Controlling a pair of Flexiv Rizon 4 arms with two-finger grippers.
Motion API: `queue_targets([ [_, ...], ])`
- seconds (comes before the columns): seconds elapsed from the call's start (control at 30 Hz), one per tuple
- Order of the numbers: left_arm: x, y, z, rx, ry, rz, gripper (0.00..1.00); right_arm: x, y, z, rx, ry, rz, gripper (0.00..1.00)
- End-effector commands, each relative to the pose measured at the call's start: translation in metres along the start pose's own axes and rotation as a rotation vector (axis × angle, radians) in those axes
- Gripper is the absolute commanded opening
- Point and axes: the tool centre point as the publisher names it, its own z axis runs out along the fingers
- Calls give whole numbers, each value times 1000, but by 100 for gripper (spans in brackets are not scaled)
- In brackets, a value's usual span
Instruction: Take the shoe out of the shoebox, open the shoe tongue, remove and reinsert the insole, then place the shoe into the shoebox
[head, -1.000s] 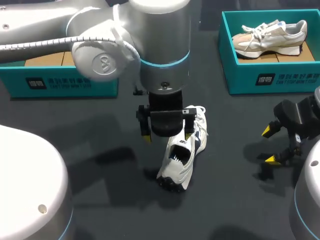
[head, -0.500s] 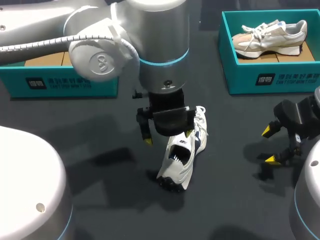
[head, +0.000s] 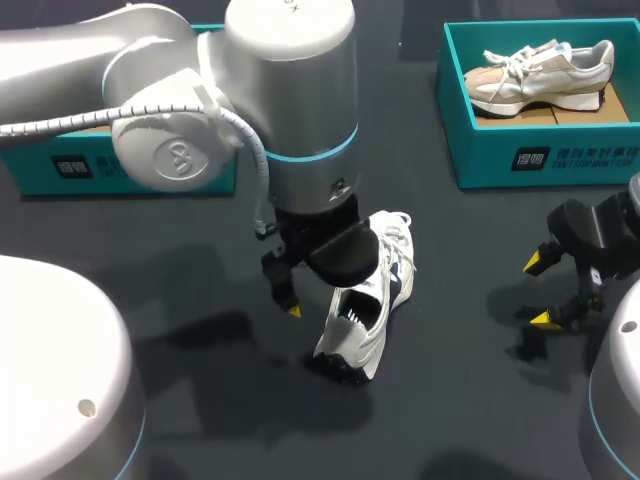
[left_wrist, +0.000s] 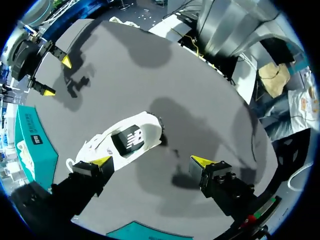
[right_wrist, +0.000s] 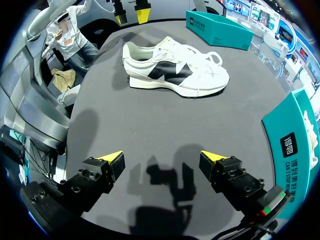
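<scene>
Your left gripper hangs over the dark table with its fingers spread wide. The white shoe stands on its sole just ahead of one finger rather than between the two, and you cannot tell whether that fingertip touches it. Your right gripper sits well apart on the shoe's far side, fingers likewise spread and empty.

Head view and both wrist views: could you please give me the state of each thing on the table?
white shoe: upright on its sole, on the table
beige shoe: inside the open right shoebox
left tool: open, over the white shoe, not gripping it
right tool: open, empty, apart from the white shoe
</scene>
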Motion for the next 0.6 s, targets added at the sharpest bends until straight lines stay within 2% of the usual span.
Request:
queue_targets([
  [0.03,-2,-6,-1,-30,5,-67,100,2,0,-1,2,-2,0,100],
  [0.43,-7,-26,29,46,47,-224,100,2,0,-1,2,-2,0,100],
  [0.6,-8,-34,43,37,79,-261,100,2,0,-1,2,-2,0,100],
])
